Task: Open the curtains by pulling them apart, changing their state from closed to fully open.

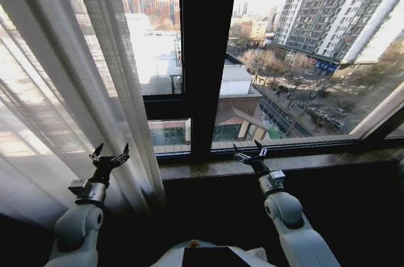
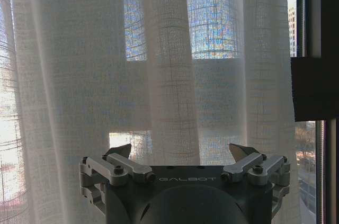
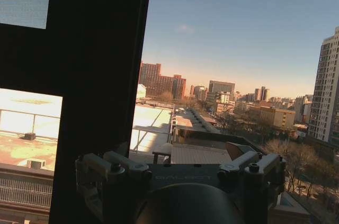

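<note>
- Head view: the curtains [image 1: 76, 84] hang bunched on the left side of the window, their pleats falling from the top edge down to below the sill; the glass to the right of them is uncovered.
- The dark window frame [image 1: 205, 59] stands upright in the middle, with the stone sill [image 1: 303, 163] running below it.
- The left gripper [image 1: 110, 151] is raised right by the curtain's lower folds, its fingers spread wide with nothing between them.
- In the left wrist view, the left gripper [image 2: 180, 152] faces the sheer fabric [image 2: 159, 75] close up, fingertips apart.
- The right gripper [image 1: 250, 150] hovers just above the sill beside the frame, claw wide and empty.
- Buildings [image 3: 159, 81] lie outside.
</note>
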Controlling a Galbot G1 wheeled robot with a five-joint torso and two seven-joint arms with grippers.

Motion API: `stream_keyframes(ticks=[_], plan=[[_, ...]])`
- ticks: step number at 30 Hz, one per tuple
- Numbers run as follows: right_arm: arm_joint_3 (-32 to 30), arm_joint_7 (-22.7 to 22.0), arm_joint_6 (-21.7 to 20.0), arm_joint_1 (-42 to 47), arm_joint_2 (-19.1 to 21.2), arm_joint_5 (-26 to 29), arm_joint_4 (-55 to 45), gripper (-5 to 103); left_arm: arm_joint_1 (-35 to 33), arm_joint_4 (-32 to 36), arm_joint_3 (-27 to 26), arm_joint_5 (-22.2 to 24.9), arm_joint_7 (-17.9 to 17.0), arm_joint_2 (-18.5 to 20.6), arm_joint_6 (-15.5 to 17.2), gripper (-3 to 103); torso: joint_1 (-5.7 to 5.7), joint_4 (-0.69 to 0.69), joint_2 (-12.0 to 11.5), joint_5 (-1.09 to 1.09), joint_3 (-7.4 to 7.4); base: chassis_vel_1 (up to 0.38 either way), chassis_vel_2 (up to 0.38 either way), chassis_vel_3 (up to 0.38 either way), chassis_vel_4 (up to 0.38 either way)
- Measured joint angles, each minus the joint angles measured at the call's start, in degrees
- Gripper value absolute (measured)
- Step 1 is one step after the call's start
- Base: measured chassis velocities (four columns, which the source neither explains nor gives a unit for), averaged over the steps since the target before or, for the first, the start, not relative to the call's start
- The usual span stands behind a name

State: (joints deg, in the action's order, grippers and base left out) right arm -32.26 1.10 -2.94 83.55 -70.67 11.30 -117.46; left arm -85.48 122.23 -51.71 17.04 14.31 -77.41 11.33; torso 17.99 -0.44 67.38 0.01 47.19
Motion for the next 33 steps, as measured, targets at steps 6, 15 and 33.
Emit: stream_keyframes(ticks=[6, 15, 33], plan=[[-0.4, 0.0, 0.3, 0.2, 0.0, 0.1, 0.3, 100, 1.8, -2.9, -1.9, 0.8, 7.5, 1.9, 0.8, 100, 0.00, 0.00, 0.0, -0.01, 0.00, 0.000, 0.000, 0.000, 0.000], [-0.3, 0.2, 0.6, -0.2, -0.4, 0.0, 0.9, 100, 3.8, -6.2, -3.1, 1.8, 18.0, 4.2, 1.4, 100, 0.00, 0.00, 0.0, 0.00, 0.00, 0.000, 0.000, 0.000, 0.000], [-1.1, 0.5, 1.0, -0.5, 0.0, 0.1, 1.4, 100, 9.3, -9.6, 1.9, 1.1, 19.4, 6.0, 2.2, 100, 0.00, -0.01, 0.0, 0.01, 0.00, 0.000, 0.000, 0.000, 0.000]])
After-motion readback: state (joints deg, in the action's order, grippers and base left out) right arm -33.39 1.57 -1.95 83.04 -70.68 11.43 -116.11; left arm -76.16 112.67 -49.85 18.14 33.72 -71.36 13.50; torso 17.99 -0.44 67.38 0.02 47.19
